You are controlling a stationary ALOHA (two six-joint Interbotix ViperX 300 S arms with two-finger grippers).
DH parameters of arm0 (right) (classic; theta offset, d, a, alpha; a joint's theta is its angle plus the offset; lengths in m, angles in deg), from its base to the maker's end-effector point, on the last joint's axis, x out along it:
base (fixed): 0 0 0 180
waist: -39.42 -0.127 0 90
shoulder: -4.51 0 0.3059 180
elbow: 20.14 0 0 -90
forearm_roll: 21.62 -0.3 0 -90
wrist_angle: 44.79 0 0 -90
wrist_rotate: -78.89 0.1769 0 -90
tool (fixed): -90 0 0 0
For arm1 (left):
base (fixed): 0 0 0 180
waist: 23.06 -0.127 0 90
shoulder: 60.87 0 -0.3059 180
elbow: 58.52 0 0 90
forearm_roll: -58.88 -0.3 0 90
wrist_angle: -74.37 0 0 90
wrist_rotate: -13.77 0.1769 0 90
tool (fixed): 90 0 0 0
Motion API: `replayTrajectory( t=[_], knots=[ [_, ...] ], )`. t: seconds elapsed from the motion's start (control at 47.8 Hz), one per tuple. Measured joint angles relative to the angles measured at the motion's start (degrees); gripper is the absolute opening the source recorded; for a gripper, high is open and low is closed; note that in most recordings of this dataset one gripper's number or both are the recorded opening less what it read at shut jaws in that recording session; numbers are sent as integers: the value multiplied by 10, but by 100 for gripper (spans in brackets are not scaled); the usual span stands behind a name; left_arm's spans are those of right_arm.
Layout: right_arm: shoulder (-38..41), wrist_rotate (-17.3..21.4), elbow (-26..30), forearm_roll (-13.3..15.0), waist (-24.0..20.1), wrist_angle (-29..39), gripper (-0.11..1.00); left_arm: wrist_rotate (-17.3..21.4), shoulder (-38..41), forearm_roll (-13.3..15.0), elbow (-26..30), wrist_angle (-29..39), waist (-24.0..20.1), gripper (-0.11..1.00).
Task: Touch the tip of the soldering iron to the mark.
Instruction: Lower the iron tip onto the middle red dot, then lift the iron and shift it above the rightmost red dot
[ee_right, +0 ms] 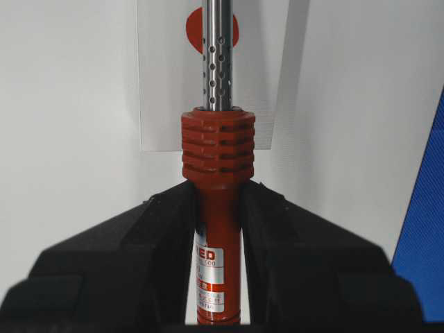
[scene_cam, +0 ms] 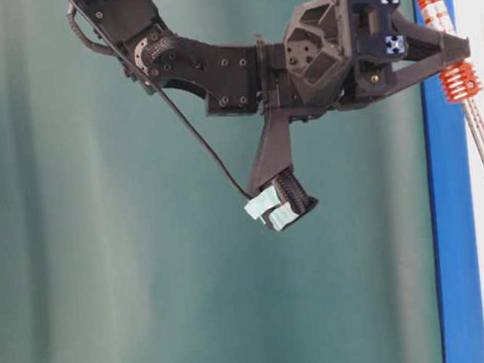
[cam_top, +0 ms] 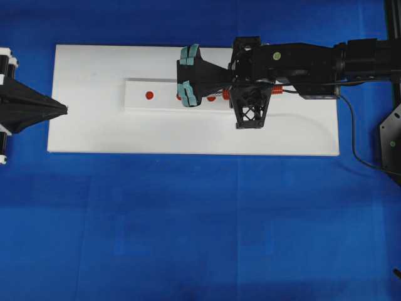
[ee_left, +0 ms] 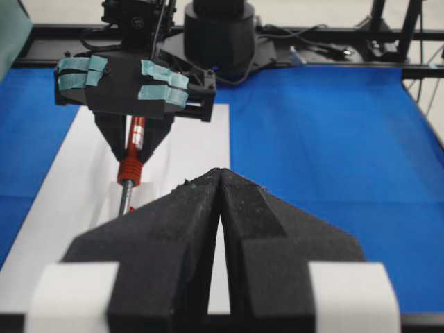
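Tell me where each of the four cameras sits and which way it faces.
Overhead: straight down on the white board; both arms show, left gripper at its left edge.
Table-level: low, image turned sideways, facing the right gripper and the soldering iron.
Left wrist: behind the shut left gripper, facing the right arm.
Right wrist: along the soldering iron toward a red dot.
All four show the iron.

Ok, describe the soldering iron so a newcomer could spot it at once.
Find the white board on the blue cloth, then the narrow white strip with red dots on it. Above the strip, the right claw is shut on the soldering iron: the only red ribbed handle with a perforated silver shaft.
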Motion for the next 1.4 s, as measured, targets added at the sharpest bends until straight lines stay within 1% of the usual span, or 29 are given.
replayTrajectory(
  t=[0.607, 0.837, 1.004, 1.255, 1.402],
  knots=[
    [0, 0, 0, -1, 0, 0, 6, -1, 0, 0, 0, 0, 0, 0],
    [-1, 2, 13, 0, 0, 19, 6, -1, 0, 0, 0, 1, 0, 0],
    [-25, 2, 33, 10, 0, 47, 6, -2, 0, 0, 1, 0, 1, 0],
    [-67, 2, 79, 37, 0, 113, 6, -2, -1, 0, 0, 0, 1, 0],
    [-74, 1, 95, 47, 0, 131, 6, -2, -1, 0, 0, 1, 1, 0]
  ],
)
